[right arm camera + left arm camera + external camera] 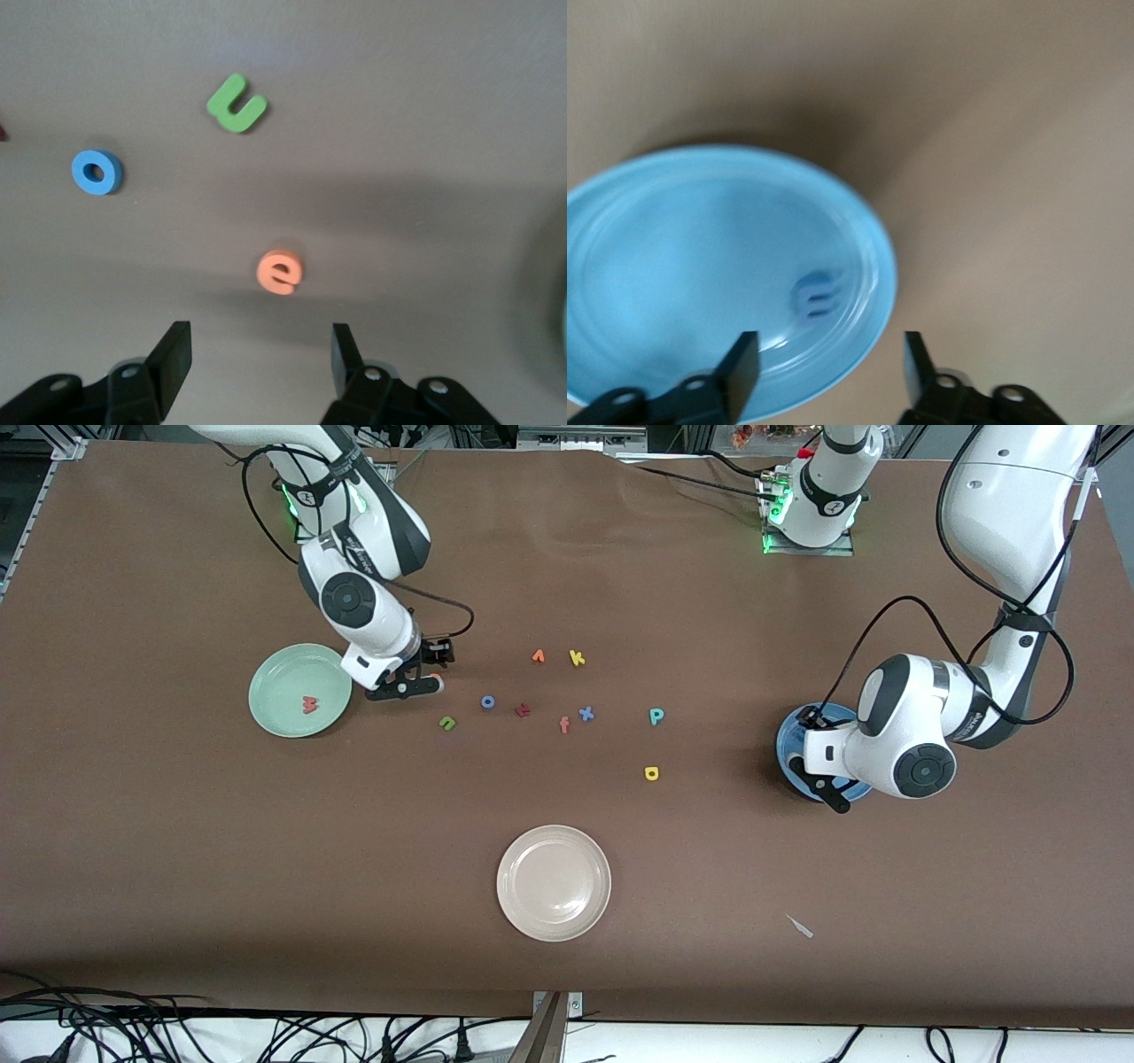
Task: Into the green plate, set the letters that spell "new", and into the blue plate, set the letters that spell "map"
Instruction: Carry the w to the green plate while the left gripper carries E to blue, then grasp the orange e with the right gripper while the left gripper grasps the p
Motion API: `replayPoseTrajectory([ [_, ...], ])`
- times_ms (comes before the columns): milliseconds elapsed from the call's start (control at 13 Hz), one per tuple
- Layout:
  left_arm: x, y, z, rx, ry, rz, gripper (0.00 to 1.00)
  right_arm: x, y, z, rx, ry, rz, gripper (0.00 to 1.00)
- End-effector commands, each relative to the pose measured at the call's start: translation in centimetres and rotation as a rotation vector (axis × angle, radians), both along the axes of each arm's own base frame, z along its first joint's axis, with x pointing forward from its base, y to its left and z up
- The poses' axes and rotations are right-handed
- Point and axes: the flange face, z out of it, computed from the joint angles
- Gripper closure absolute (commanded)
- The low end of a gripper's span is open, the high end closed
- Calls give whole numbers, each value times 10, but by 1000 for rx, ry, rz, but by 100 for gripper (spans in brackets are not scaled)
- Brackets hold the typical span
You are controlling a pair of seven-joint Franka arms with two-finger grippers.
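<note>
Two of the six letters look to be home so far. Taking the cream-white plate point(554, 882), nearest the front camera, as the mark: it holds nothing and has no part in the job. Just farther from the camera than it, and a little toward the left arm's end of the worktop point(177, 850), lies the yellow a point(652, 773), with the teal p point(656, 716) farther again, both still waiting on the bare surface. Well toward the left arm's end from the cream plate sits the blue plate point(673, 266), and in the left wrist view a small periwinkle-blue m point(817, 295) lies inside it near the rim, though that view is soft and I read the letter partly by its colour. The left hand point(831, 367) hovers over that plate with its fingers spread and nothing between them. Toward the right arm's end, farther than the cream plate, the green n point(447, 724) lies loose on the worktop, and the green plate point(275, 708) already holds the salmon-red w point(309, 705). Between that plate and the n, the right hand point(261, 359) hangs low over the orange e point(280, 271), fingers apart and empty. So the e, n, a and p remain to be moved.
</note>
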Motion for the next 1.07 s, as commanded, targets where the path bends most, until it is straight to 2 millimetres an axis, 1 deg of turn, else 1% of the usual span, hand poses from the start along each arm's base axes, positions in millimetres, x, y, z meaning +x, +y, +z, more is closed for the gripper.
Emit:
replayPoseTrajectory([
  [0,1,-52,15,26,-56,236,0,-25,4,-17,-23,-52,-37,30],
  [77,-2,-67,18,43,-70,298,0,-26,5,-18,-39,-62,-30,34],
  [230,-7,-92,25,69,-74,386,0,-30,9,-28,-75,-90,-44,34],
  [307,-9,-107,28,81,-99,465,0,-33,13,-34,-101,-111,-41,34],
  [383,-17,-125,26,84,-124,534,0,-36,14,-43,-129,-132,-44,34],
  [460,-26,-137,24,79,-157,587,0,-35,14,-44,-143,-164,-74,34],
  [537,-37,-145,23,76,-185,629,0,-33,16,-48,-137,-177,-107,34],
  [613,-49,-151,19,79,-201,674,0,-30,16,-48,-117,-185,-129,34],
  [767,-78,-180,4,85,-244,844,0,-23,9,-51,-97,-189,-151,34],
  [843,-89,-194,-5,96,-280,869,0,-22,9,-50,-91,-192,-156,35],
  [920,-95,-202,-12,117,-294,880,0,-21,9,-50,-87,-195,-160,37],
  [997,-103,-214,-19,134,-300,885,0,-21,10,-50,-77,-197,-160,44],
])
